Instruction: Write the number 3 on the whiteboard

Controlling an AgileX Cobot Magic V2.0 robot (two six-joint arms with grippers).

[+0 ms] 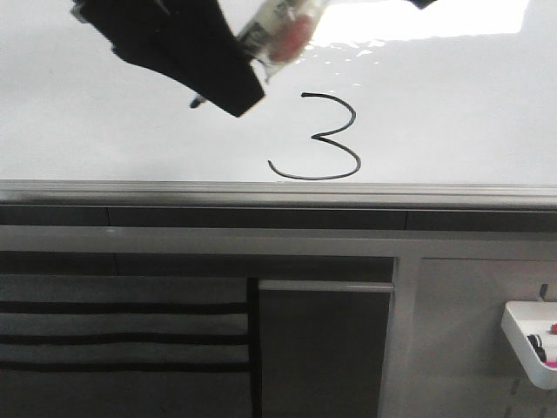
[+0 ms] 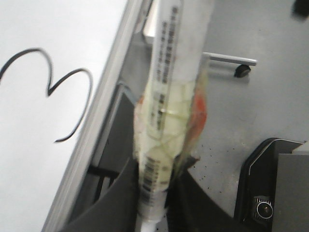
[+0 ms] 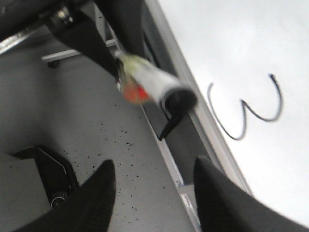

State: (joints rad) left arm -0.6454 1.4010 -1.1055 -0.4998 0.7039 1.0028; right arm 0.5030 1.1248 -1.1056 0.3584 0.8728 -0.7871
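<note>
Number 3 (image 1: 320,138) complete on whiteboard (image 1: 452,104), right of left end effector (image 2: 154,212) clamped on marker (image 2: 169,121) lifted clear; right end effector (image 3: 152,188) apart, empty; writing judged finished, next only retracting and stowing marker.

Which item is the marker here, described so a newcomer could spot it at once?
Start at the whiteboard bearing the number 3. Up and left of the digit, the left gripper clamps the marker, a pale printed barrel wrapped in clear tape with an orange patch. It is the only pen-shaped thing over the board, with a black tip.
</note>
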